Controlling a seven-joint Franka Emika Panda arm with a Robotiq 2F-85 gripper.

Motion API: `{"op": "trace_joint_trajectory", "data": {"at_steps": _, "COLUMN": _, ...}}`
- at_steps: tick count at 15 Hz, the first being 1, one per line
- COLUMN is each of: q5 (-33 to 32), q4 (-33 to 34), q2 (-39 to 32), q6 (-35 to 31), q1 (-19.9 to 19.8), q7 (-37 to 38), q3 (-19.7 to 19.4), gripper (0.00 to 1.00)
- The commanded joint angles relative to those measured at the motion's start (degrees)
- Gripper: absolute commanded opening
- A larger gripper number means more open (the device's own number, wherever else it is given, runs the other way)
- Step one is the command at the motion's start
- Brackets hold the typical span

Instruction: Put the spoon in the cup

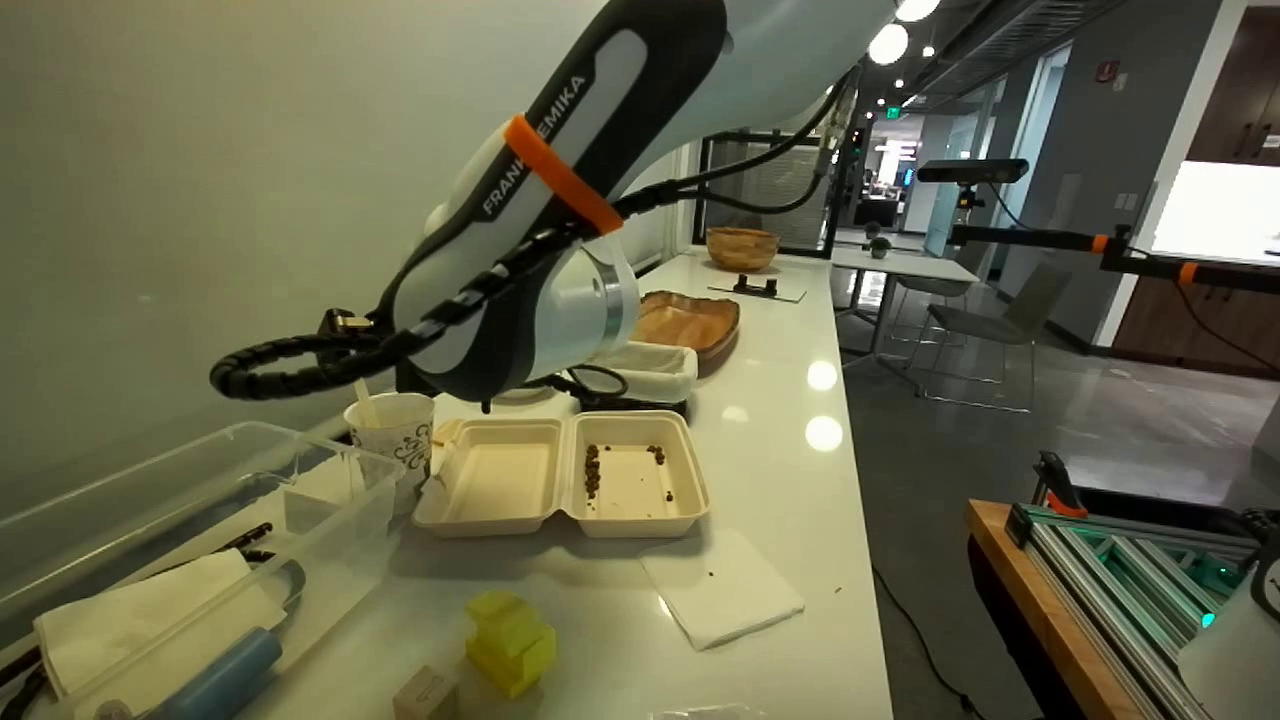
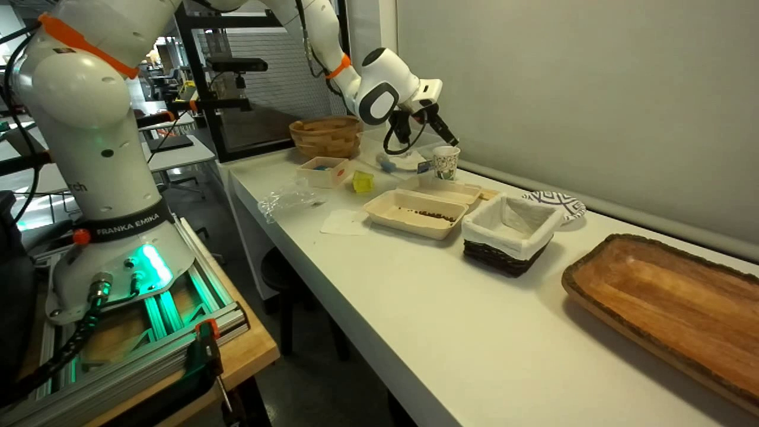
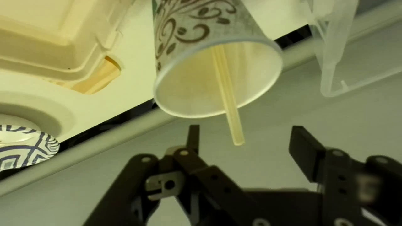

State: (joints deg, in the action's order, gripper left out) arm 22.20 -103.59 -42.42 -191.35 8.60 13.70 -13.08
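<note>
Pale-yellow flat-handled spoon [image 3: 228, 94] in the off-white, brown-scrolled paper cup [image 3: 194, 26].
Its lower end is hidden; the wrist view cuts off the cup's base. The black jointed gripper [image 3: 246, 142] stands spread.

1. By the wall-side edge of the tabletop [image 2: 415, 284], the wrist view crops the base of the cup [image 3: 198, 66].
2. The cup hides the lower end of the pale stick [image 3: 228, 97].
3. Near that edge, an exterior view crops the wooden tray [image 2: 670, 296].
</note>
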Motion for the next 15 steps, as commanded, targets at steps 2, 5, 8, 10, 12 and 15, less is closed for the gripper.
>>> {"op": "trace_joint_trajectory", "data": {"at_steps": 2, "q5": 4.43, "q4": -4.8, "q2": 8.17, "q6": 9.6, "q1": 8.13, "q7": 2.94, "q3": -8.1, "gripper": 1.0}}
{"op": "trace_joint_trajectory", "data": {"at_steps": 5, "q5": 1.07, "q4": -7.64, "q2": 16.82, "q6": 24.35, "q1": 10.68, "q7": 2.65, "q3": -11.3, "gripper": 1.0}}
{"op": "trace_joint_trajectory", "data": {"at_steps": 8, "q5": -2.79, "q4": -7.88, "q2": 24.4, "q6": 38.85, "q1": 11.01, "q7": 2.68, "q3": -12.35, "gripper": 1.0}}
{"op": "trace_joint_trajectory", "data": {"at_steps": 10, "q5": -12.24, "q4": -7.4, "q2": 28.89, "q6": 48.31, "q1": 5.36, "q7": 7.95, "q3": -7.34, "gripper": 1.0}}
{"op": "trace_joint_trajectory", "data": {"at_steps": 12, "q5": -15.69, "q4": -4.92, "q2": 31.42, "q6": 58.71, "q1": 1.41, "q7": 9.61, "q3": -4.17, "gripper": 1.0}}
{"op": "trace_joint_trajectory", "data": {"at_steps": 15, "q5": -21.31, "q4": -3.89, "q2": 33.79, "q6": 64.57, "q1": -2.9, "q7": 14.78, "q3": -1.95, "gripper": 1.0}}
